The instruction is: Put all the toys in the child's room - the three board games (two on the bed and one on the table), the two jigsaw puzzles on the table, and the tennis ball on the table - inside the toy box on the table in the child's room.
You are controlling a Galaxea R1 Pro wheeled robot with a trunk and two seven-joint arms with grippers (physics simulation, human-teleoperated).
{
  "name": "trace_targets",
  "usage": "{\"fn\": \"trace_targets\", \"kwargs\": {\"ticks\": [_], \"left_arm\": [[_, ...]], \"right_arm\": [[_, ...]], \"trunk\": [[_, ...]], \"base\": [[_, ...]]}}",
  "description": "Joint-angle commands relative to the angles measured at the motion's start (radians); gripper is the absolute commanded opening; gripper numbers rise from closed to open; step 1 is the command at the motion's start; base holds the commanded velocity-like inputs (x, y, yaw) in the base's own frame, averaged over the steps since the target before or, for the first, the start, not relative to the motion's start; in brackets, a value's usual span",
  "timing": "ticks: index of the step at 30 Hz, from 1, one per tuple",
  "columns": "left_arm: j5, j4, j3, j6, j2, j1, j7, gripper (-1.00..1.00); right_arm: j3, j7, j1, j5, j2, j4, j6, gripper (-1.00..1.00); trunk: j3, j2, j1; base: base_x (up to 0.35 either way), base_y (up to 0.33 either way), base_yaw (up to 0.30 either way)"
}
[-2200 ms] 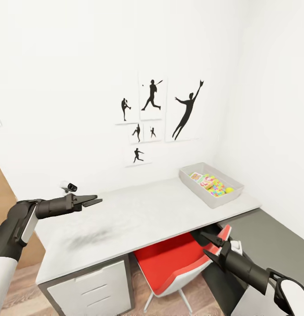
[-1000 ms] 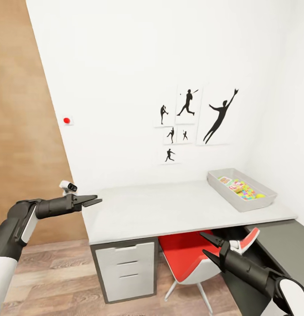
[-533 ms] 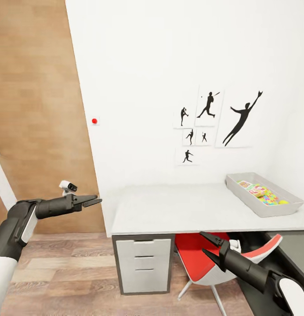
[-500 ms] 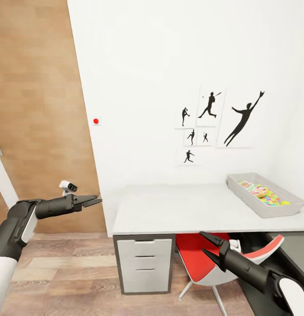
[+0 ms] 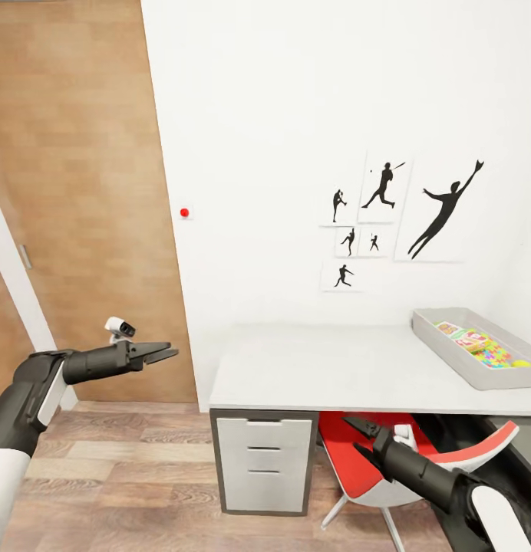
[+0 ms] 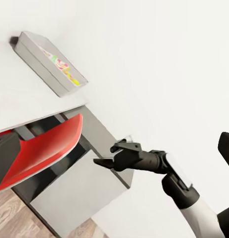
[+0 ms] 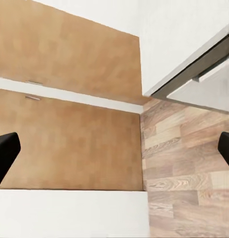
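the view swings left: table and toy box slide right; left gripper and right gripper stay spread, empty.

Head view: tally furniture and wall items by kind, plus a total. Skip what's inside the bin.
Silhouette pictures: 6
Drawers: 3
Table: 1
Red chair: 1
Toy box: 1
Total: 12
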Motion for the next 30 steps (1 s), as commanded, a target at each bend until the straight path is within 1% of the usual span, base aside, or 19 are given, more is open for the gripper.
{"fn": "trace_targets", "kwargs": {"ticks": [1, 3, 4, 5, 6, 7, 9, 10, 11, 12, 15, 18, 19, 22, 25, 27, 28, 29, 30], "left_arm": [[0.000, 0.004, 0.000, 0.011, 0.000, 0.000, -0.003, 1.00], [-0.021, 0.029, 0.000, 0.010, 0.006, 0.001, 0.014, 1.00], [-0.047, 0.053, 0.000, 0.007, 0.012, 0.001, 0.031, 1.00], [-0.063, 0.066, 0.000, 0.003, 0.017, 0.001, 0.039, 1.00], [-0.097, 0.094, 0.000, -0.014, 0.027, 0.001, 0.052, 1.00], [-0.133, 0.128, 0.000, -0.042, 0.037, 0.001, 0.063, 1.00], [-0.183, 0.201, 0.000, -0.100, 0.057, 0.001, 0.073, 1.00], [-0.215, 0.291, 0.000, -0.170, 0.082, 0.001, 0.080, 1.00], [-0.229, 0.350, -0.001, -0.217, 0.095, 0.001, 0.084, 1.00], [-0.233, 0.379, -0.001, -0.240, 0.100, 0.001, 0.088, 1.00], [-0.247, 0.506, -0.003, -0.352, 0.115, 0.001, 0.132, 1.00], [-0.262, 0.638, -0.010, -0.451, 0.116, 0.001, 0.256, 1.00], [-0.267, 0.662, -0.011, -0.469, 0.115, 0.001, 0.283, 1.00], [-0.310, 0.793, -0.014, -0.598, 0.108, 0.001, 0.458, 1.00], [-0.325, 0.866, -0.014, -0.673, 0.098, 0.001, 0.588, 1.00], [-0.332, 0.936, -0.014, -0.731, 0.071, 0.003, 0.733, 1.00], [-0.333, 0.953, -0.014, -0.744, 0.063, 0.005, 0.773, 1.00], [-0.334, 0.977, -0.014, -0.767, 0.045, 0.015, 0.857, 1.00], [-0.335, 0.986, -0.014, -0.778, 0.037, 0.022, 0.899, 1.00]], "right_arm": [[0.012, 0.005, 0.000, 0.024, 0.003, 0.003, -0.001, 1.00], [0.070, 0.004, 0.000, 0.097, 0.009, 0.014, -0.013, 1.00], [0.091, 0.004, 0.000, 0.129, 0.010, 0.021, -0.016, 1.00], [0.098, 0.004, 0.000, 0.143, 0.011, 0.026, -0.018, 1.00], [0.110, 0.003, 0.000, 0.169, 0.012, 0.040, -0.020, 1.00], [0.118, 0.004, 0.000, 0.192, 0.012, 0.060, -0.022, 1.00], [0.126, 0.004, 0.000, 0.221, 0.011, 0.102, -0.036, 1.00], [0.132, 0.006, 0.000, 0.253, 0.009, 0.171, -0.073, 1.00], [0.136, 0.007, 0.000, 0.282, 0.008, 0.232, -0.108, 1.00], [0.137, 0.007, 0.000, 0.300, 0.008, 0.267, -0.128, 1.00], [0.142, 0.016, 0.000, 0.416, 0.009, 0.462, -0.255, 1.00], [0.146, 0.019, 0.000, 0.537, 0.012, 0.656, -0.402, 1.00], [0.146, 0.019, 0.000, 0.555, 0.012, 0.686, -0.425, 1.00], [0.146, 0.019, 0.000, 0.648, 0.013, 0.846, -0.552, 1.00], [0.146, 0.017, 0.000, 0.694, 0.013, 0.942, -0.637, 1.00], [0.146, 0.017, 0.000, 0.720, 0.013, 1.035, -0.730, 1.00], [0.146, 0.017, 0.000, 0.724, 0.013, 1.057, -0.753, 1.00], [0.146, 0.016, 0.000, 0.729, 0.013, 1.099, -0.797, 1.00], [0.146, 0.015, 0.000, 0.731, 0.013, 1.118, -0.818, 1.00]], "trunk": [[0.000, -0.001, 0.000], [0.000, -0.001, 0.000], [0.000, -0.001, 0.000], [0.000, -0.001, 0.000], [0.000, -0.001, 0.000], [0.000, -0.001, 0.000], [0.000, -0.001, 0.000], [0.000, -0.001, 0.000], [0.000, -0.001, 0.000], [0.000, -0.001, 0.000], [0.000, -0.001, 0.000], [0.000, -0.001, 0.000], [0.000, -0.001, 0.000], [0.000, -0.001, 0.000], [0.000, -0.001, 0.000], [0.000, -0.001, 0.000], [0.000, -0.001, 0.000], [0.000, -0.001, 0.000], [0.000, -0.001, 0.000]], "base": [[0.000, 0.000, 0.006], [0.000, 0.000, 0.003], [0.000, 0.000, 0.002], [0.000, 0.000, 0.001], [0.000, 0.000, 0.000], [0.000, 0.000, 0.000], [0.000, 0.000, 0.000], [0.000, 0.000, 0.000], [0.000, 0.000, 0.000], [0.000, 0.000, 0.000], [0.000, 0.000, 0.000], [0.000, 0.000, 0.000], [0.000, 0.000, 0.000], [0.000, 0.000, 0.000], [0.000, 0.000, 0.000], [0.000, 0.000, 0.000], [0.000, 0.000, 0.000], [0.000, 0.000, 0.000], [0.000, 0.000, 0.000]]}}
